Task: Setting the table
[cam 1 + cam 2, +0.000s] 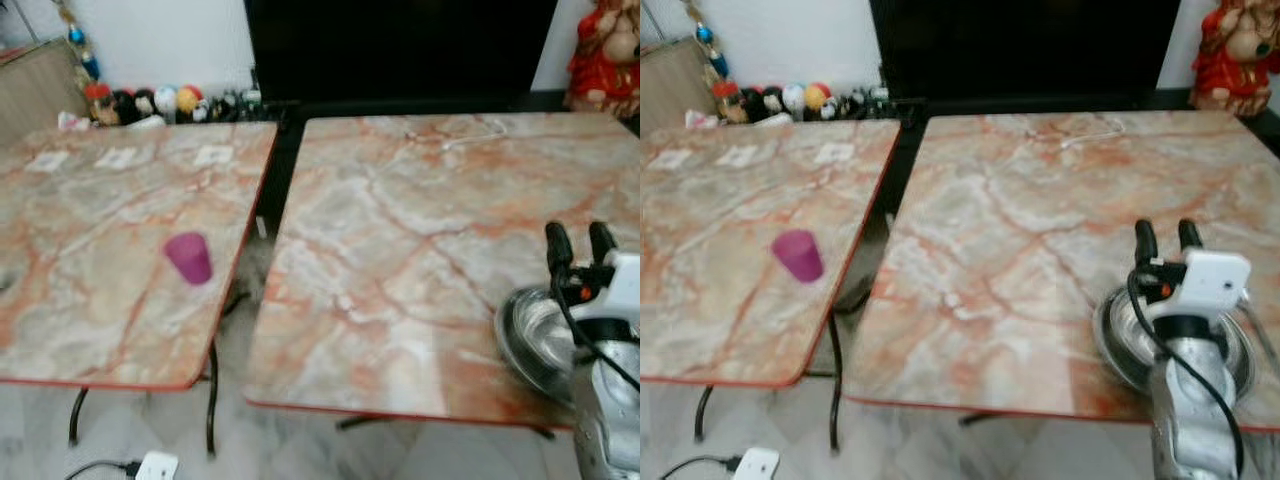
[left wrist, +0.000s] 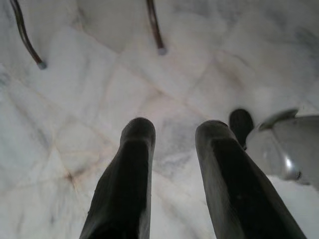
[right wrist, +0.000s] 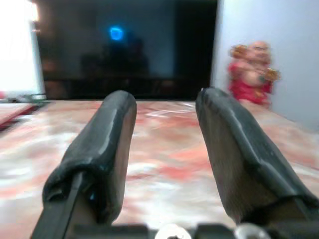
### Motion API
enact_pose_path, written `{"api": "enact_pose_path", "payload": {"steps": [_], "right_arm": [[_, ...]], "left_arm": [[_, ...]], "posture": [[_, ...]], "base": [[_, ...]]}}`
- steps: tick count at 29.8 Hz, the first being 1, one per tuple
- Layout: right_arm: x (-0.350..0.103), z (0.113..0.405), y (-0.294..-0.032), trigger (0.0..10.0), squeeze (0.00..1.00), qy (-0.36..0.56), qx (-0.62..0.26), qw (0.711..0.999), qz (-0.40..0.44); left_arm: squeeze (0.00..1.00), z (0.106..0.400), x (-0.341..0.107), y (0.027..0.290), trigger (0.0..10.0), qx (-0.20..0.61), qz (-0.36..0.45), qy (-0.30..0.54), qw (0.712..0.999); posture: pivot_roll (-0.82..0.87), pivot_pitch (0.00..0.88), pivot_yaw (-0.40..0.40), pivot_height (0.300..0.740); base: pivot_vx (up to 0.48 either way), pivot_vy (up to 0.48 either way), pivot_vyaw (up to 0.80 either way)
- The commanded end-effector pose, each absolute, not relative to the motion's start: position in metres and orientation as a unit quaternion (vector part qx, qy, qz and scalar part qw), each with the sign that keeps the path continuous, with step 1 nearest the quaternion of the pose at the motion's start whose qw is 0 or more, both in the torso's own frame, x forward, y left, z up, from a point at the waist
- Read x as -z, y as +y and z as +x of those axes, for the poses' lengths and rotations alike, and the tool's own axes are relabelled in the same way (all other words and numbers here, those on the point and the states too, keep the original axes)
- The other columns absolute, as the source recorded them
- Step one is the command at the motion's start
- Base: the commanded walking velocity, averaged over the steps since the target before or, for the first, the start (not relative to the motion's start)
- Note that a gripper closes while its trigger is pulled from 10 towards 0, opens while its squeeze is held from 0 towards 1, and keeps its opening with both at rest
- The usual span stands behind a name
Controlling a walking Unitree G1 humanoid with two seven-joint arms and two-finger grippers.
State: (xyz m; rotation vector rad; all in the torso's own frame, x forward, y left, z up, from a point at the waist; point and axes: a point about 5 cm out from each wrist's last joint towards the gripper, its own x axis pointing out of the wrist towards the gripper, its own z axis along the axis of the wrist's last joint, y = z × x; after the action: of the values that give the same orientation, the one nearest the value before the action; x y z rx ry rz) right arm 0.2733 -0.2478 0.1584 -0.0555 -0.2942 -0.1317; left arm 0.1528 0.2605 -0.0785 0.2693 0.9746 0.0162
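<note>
One round shiny steel plate (image 1: 1120, 335) lies at the near right corner of the marbled pink surface (image 1: 1010, 250), under the right gripper (image 1: 1167, 236), whose fingers hang parted and empty; advice: lift clear without dragging it, leaving the left gripper (image 2: 174, 134), fingers apart, idle.

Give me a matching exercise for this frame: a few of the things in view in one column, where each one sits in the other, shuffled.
Things:
1. purple cup
2. metal bowl
3. red figurine
4. white mount

Places:
A. on the robot's left arm
B. near the front edge of the right table, by the right end effector
C. on the left table
D. behind the right table's far corner

Pairs: 1-C, 2-B, 3-D, 4-A
</note>
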Motion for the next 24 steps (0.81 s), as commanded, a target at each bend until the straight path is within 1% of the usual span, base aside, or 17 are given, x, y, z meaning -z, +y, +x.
{"api": "enact_pose_path", "payload": {"steps": [1, 7, 15, 24], "right_arm": [[-0.164, 0.275, -0.243, 10.0, 0.00, -0.156, 0.055, 0.986, -0.031], [-0.165, 0.276, -0.242, 10.0, 0.00, -0.158, 0.052, 0.986, -0.031], [-0.166, 0.278, -0.238, 10.0, 0.00, -0.160, 0.047, 0.986, -0.031], [-0.163, 0.279, -0.224, 10.0, 0.00, -0.155, 0.021, 0.987, -0.033]], "left_arm": [[0.00, 0.147, 0.081, 0.261, 10.0, -0.012, 0.128, 0.479, 0.868], [0.00, 0.147, 0.082, 0.260, 10.0, -0.013, 0.127, 0.479, 0.869], [0.00, 0.145, 0.079, 0.268, 10.0, -0.020, 0.125, 0.478, 0.869], [0.00, 0.144, 0.080, 0.266, 10.0, -0.020, 0.125, 0.478, 0.869]], "posture": [[-0.04, 0.000, 0.030, 0.740], [-0.04, 0.000, 0.027, 0.740], [-0.04, 0.000, 0.025, 0.740], [-0.03, 0.000, 0.025, 0.740]], "base": [[0.000, 0.480, 0.00], [0.000, 0.480, 0.00], [0.000, 0.480, 0.00], [0.000, 0.480, 0.00]]}}
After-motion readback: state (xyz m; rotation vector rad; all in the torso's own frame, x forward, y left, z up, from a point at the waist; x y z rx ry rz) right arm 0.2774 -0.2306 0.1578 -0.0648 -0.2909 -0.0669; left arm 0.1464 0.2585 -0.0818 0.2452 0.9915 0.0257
